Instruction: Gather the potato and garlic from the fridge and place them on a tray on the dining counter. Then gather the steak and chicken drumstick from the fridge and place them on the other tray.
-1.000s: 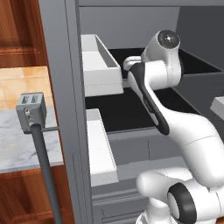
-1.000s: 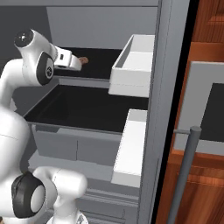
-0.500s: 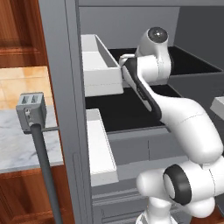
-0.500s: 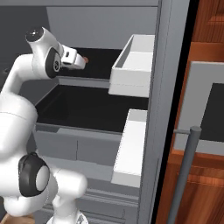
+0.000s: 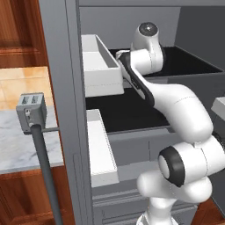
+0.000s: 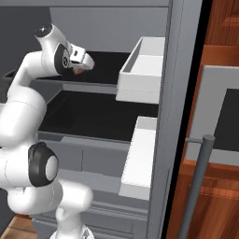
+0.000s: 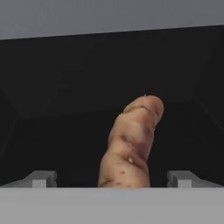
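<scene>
The fridge (image 5: 57, 44) stands open, and my arm reaches onto its upper black shelf (image 6: 112, 63). In the hand view a knobbly tan potato (image 7: 131, 140) with purplish blotches lies on the dark shelf, pointing away from me. My gripper (image 7: 113, 179) is open, with one finger tip (image 7: 41, 178) on each side of the potato's near end and clear gaps between. The right base view shows the gripper (image 6: 84, 63) low over the shelf with the brownish potato (image 6: 78, 70) just under it. The garlic, steak and drumstick are out of view.
White door bins hang on the open doors, upper (image 5: 99, 66) (image 6: 142, 70) and lower (image 5: 101, 149) (image 6: 140, 158). A second black shelf (image 6: 93, 114) and grey drawers (image 5: 132, 145) lie below. Long bar handles (image 5: 44, 176) (image 6: 198, 186) stand close. A marble counter top (image 5: 17, 145) is at the left.
The arm has stretched further into the fridge along the upper shelf, bringing the hand down to the potato. The gripper has stayed open.
</scene>
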